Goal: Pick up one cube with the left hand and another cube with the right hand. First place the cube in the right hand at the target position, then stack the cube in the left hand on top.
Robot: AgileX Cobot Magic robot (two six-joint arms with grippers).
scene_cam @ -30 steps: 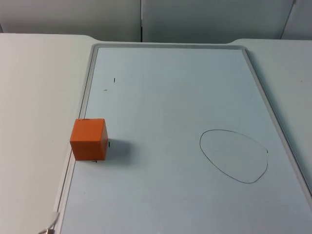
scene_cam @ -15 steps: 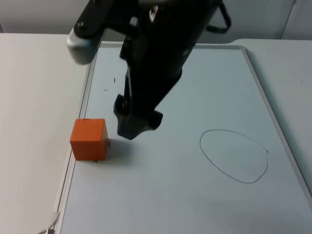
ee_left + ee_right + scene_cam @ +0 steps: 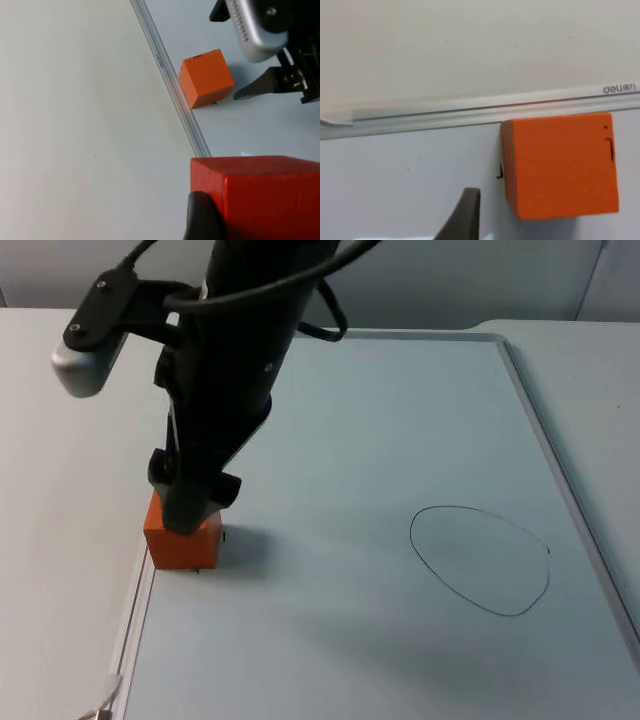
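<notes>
A: Status? How far in?

B: Early. Left gripper is clenched on the red cube, so that pick looks done. It's held off the table, out past the board's left edge.

A: And the right gripper?

B: The right gripper is down over the orange cube w/ fingers spread, nothing grasped. One fingertip sits just beside the cube's side face.

A: Where's the orange one exactly?

B: On the board, hard against its left edge, touching or nearly touching the frame strip.

A: What's left, then?

B: Most of it, I'd say: clamp the orange cube, carry it to the drawn oval near the board's right edge (prob. the target), set it down, then put the red cube on top.

A: Materials?

B: Both cubes are matte, flat-faced w/ crisp edges. Could be foam or painted wood, can't tell which. The orange one has small black marks on one face. The board is smooth, pale and glossy w/ a thin grey metal frame. The oval is a thin black pen line.
</notes>
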